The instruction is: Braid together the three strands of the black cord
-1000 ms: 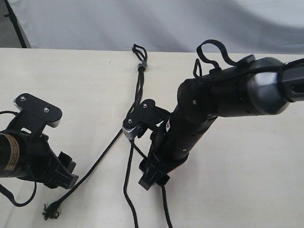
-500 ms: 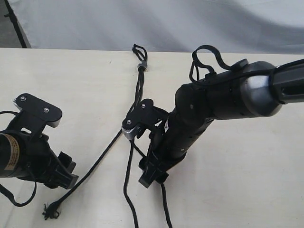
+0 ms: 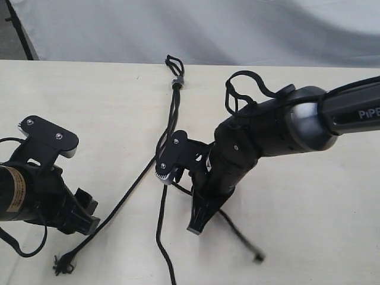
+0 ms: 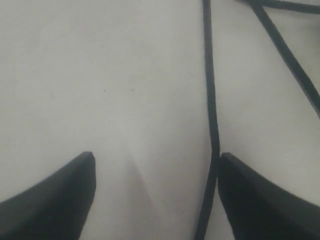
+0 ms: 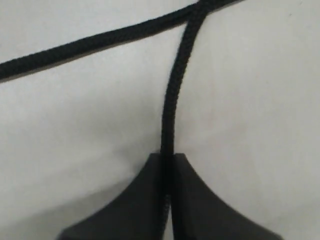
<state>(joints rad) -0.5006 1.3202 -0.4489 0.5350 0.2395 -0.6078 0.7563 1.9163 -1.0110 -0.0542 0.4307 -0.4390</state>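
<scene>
While the right gripper (image 5: 167, 159) is clamping one strand (image 5: 173, 95) of the black cord (image 3: 174, 110) on the table (image 3: 314, 231), a crossing is beginning, likely needing a lift over its neighbour; left gripper (image 4: 156, 157) is hovering, jaws apart

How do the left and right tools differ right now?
The right tool is shut on a strand. The left tool is open, and a second strand lies ungripped inside its gap. The right tool is at the middle of the table, while the left tool is off at the table's left side. Both are black and sit low over the table.
</scene>
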